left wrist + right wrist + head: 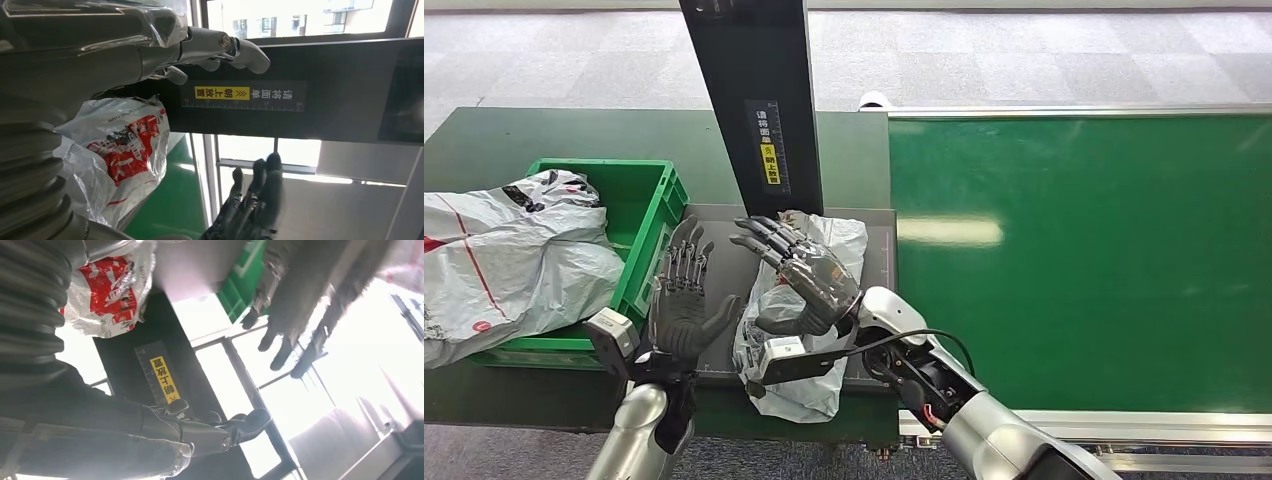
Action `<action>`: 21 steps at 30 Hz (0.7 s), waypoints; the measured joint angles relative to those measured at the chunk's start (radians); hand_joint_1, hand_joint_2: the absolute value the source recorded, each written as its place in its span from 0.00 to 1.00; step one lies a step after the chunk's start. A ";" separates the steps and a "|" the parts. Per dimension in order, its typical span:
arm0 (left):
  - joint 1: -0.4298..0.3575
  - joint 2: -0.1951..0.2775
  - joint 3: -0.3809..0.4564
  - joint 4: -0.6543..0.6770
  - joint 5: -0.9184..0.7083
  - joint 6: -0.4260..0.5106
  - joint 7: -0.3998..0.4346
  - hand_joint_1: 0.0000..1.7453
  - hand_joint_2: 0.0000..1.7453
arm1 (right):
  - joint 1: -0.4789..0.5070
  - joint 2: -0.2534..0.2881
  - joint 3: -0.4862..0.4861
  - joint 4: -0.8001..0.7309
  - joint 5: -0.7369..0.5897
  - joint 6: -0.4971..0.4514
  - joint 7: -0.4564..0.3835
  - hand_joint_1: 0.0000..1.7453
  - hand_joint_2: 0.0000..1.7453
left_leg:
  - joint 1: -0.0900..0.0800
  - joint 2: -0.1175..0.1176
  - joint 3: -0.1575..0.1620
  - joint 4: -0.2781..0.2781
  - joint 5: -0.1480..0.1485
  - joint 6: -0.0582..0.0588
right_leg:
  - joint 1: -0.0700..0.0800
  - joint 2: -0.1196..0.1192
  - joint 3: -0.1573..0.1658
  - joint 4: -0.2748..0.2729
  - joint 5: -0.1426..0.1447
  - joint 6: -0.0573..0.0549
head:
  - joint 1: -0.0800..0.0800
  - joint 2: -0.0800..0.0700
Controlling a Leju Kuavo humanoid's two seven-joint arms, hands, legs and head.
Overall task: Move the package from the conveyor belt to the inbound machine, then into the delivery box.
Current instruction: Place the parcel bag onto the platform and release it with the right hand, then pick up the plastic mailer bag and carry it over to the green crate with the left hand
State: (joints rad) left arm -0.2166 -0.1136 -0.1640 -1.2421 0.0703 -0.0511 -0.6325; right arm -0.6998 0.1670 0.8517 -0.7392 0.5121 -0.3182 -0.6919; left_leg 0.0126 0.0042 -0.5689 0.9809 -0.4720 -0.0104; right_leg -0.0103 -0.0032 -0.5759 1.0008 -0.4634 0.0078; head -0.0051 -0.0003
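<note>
Grey tiled floor up top, green conveyor belt (1074,260) running off to the right, and a dark green counter (484,140) on the left carrying the green delivery box (639,195), which already has a big grey poly bag (504,260) slumped in it. Between them sits the inbound machine's dark tray (724,260) under its black scanner post (759,100) with the yellow label.

The package (809,385), a clear-ish poly mailer with red print, is lying on that tray, its near end hanging over the front edge. So I'd say the belt-to-machine leg is done and we're at the pick-up for the box.

Right hand (799,280) is over the package with fingers spread and stretched toward the post; can't tell if the palm actually touches the plastic, but nothing's gripped. Left hand (682,300) is raised just beside the package on the box side, fingers apart, holding nothing.

Next move probably needs both hands to close in on the floppy bag from either side, then lift and swing it left over the crate rim.
</note>
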 joint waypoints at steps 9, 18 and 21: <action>-0.003 0.000 0.000 0.000 0.000 0.003 0.000 0.00 1.00 | 0.081 -0.052 -0.102 -0.230 -0.221 0.169 -0.002 0.00 1.00 | 0.000 0.000 0.000 0.000 0.000 0.000 | 0.000 0.000 0.000 0.000 0.000 0.000 | 0.000 0.000; 0.039 0.002 0.005 -0.029 -0.044 0.009 0.024 0.00 1.00 | 0.199 -0.083 -0.294 -0.372 -0.347 0.199 0.045 0.00 1.00 | 0.000 0.000 -0.001 0.000 0.000 0.000 | 0.000 0.000 0.000 0.000 0.000 0.000 | 0.000 0.000; 0.068 0.005 0.008 -0.053 -0.090 -0.010 0.044 0.00 1.00 | 0.229 -0.077 -0.415 -0.354 -0.389 0.264 0.099 0.00 1.00 | 0.000 -0.001 -0.001 0.000 0.000 0.000 | 0.000 0.000 0.000 0.000 0.000 0.000 | 0.000 0.000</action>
State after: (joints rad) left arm -0.1483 -0.1083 -0.1563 -1.2950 -0.0192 -0.0607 -0.5886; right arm -0.4707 0.0896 0.4370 -1.0935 0.1234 -0.0544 -0.5932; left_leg 0.0124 0.0031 -0.5698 0.9807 -0.4724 -0.0103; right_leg -0.0104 -0.0033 -0.5757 1.0005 -0.4635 0.0079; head -0.0052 -0.0001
